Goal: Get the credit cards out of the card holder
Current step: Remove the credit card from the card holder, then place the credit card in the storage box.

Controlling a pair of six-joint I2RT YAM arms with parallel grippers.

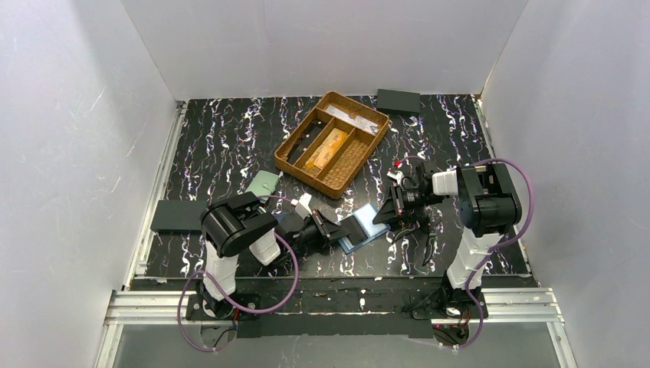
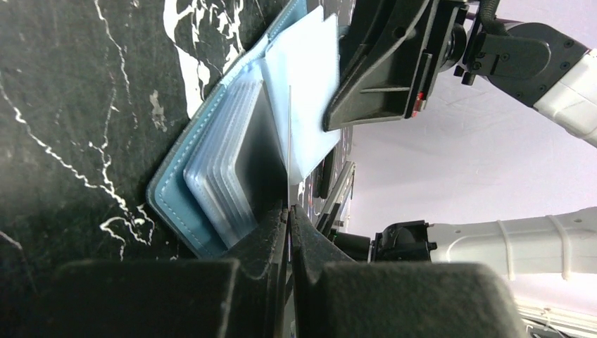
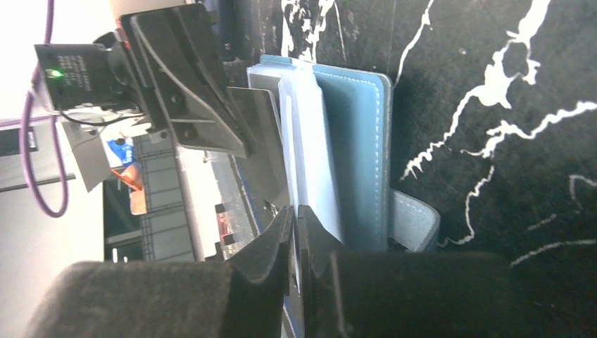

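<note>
The light blue card holder [image 1: 366, 230] lies open on the black marbled table between the two grippers. My left gripper [image 1: 334, 228] is shut on the edge of a thin sleeve page [image 2: 288, 141] that stands up from the holder [image 2: 169, 190]; a fan of clear sleeves [image 2: 225, 176] lies beside it. My right gripper [image 1: 389, 213] is shut on a pale sleeve page [image 3: 304, 155] at the opposite side of the holder [image 3: 359, 141], near the snap tab [image 3: 414, 222]. No orange-gold card shows in the holder. Orange-gold flat cards [image 1: 323, 149] lie in the basket.
A wicker divider basket [image 1: 360, 157] stands behind the holder. A pale green wallet [image 1: 264, 184] lies behind the left arm. A dark flat pad [image 1: 176, 215] is at the left edge, and another dark flat piece [image 1: 398, 100] at the back right. White walls enclose the table.
</note>
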